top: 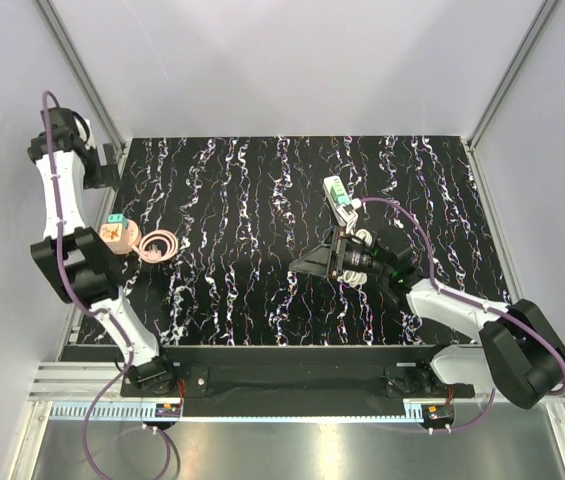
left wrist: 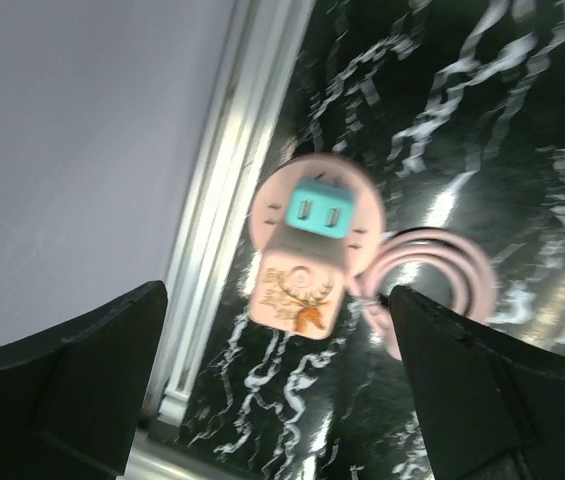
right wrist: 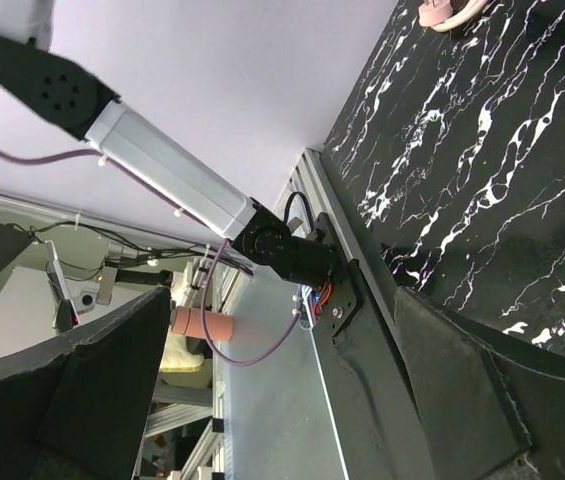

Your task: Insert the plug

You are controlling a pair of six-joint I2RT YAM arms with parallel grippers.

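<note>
Two arms here, but only one is really in the running. The plug (top: 334, 186) is the small light-green piece sitting far-centre on the table, right at the far end of the white power strip (top: 343, 211). From the overhead view I honestly can't tell if it's just butted up against the strip or partly seated, it's too small.

The strip and plug line up roughly near-to-far, tilted a bit so the plug end leans left.

The right gripper (top: 302, 265) sits just near of the strip's near end, so the plug lies to the far side of it and slightly right. Catch is that its fingers (right wrist: 92, 390) point left, away from the plug. They're spread wide with nothing between them, and the wrist cam mostly shows the table top, the wall and the left arm's base. I'd guess it needs to swing round toward the far side before it can grab anything.

The left gripper (top: 114, 162) is way over by the far-left wall, also wide apart and holding nothing, looking down on a pink adapter (left wrist: 302, 290) with a teal block (left wrist: 320, 210). Well apart from the plug.
</note>
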